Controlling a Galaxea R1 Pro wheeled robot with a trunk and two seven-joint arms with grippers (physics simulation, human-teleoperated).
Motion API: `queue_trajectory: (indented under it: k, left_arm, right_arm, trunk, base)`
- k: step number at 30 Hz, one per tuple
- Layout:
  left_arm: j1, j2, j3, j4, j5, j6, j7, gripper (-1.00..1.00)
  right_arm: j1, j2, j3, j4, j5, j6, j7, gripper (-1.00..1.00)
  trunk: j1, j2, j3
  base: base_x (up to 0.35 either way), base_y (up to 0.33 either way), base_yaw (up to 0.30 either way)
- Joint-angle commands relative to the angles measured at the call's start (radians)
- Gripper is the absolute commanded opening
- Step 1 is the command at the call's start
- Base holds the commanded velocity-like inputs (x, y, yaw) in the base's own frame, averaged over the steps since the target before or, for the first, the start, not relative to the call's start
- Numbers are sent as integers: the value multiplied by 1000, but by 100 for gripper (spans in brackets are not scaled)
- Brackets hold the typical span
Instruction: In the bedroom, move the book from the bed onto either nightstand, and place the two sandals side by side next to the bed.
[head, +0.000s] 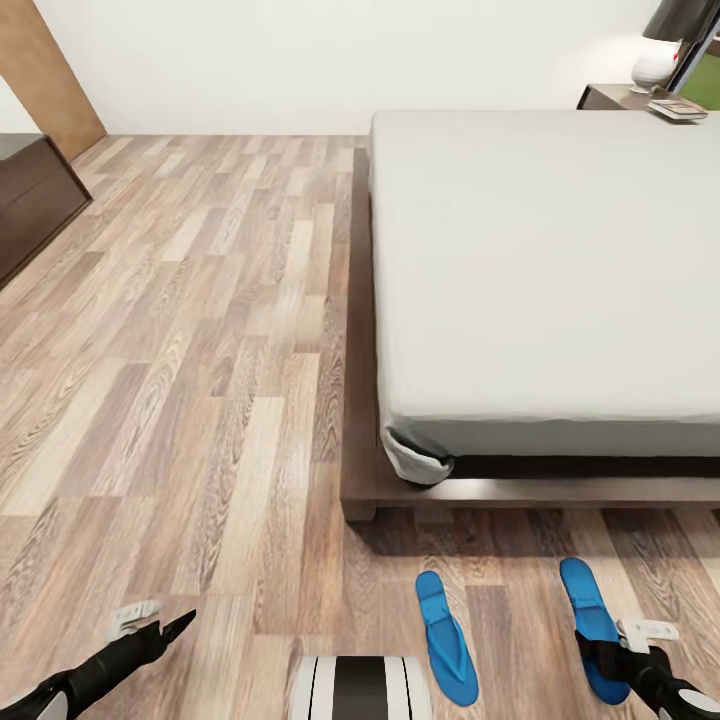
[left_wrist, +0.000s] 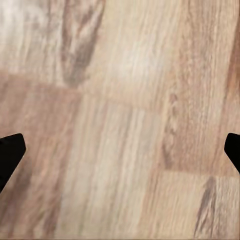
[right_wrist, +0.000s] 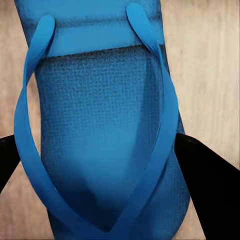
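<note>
two bright blue sandals are by the foot of the bed (head: 540, 260), one (head: 446, 636) free on the plank floor, the other (head: 590, 625) held in the right gripper (right_wrist: 120, 165), whose jaws are closed on its thin straps, while the left gripper (left_wrist: 120, 150) hangs open above bare wood.

Two bright blue sandals are just past the bed's (head: 545, 260) foot, straps up, roughly parallel but well apart — one sandal (head: 446, 650) flat on the wood floor, the other sandal (head: 590, 615) held in the right gripper. The book (head: 678, 109) rests on the dark nightstand (head: 610, 97) beside the off-white mattress.
</note>
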Motion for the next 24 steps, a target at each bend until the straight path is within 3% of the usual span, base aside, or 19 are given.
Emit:
queue_trajectory:
  k: [1, 19, 24]
  left_arm:
    - [0, 0, 2, 1, 1, -2, -4, 100]
    - [0, 0, 2, 1, 1, -2, -4, 100]
    - [0, 0, 3, 1, 1, -3, -5, 100]
  right_arm:
    - [0, -1, 5, 0, -11, 0, 0, -100]
    - [0, -1, 5, 0, -12, 0, 0, -100]
    - [0, -1, 5, 0, -12, 0, 0, -100]
  trunk:
    - [0, 0, -1]
    - [0, 0, -1]
    - [0, 0, -1]
  base:
    - [0, 289, 0]
    - [21, 290, 0]
    - [56, 123, 0]
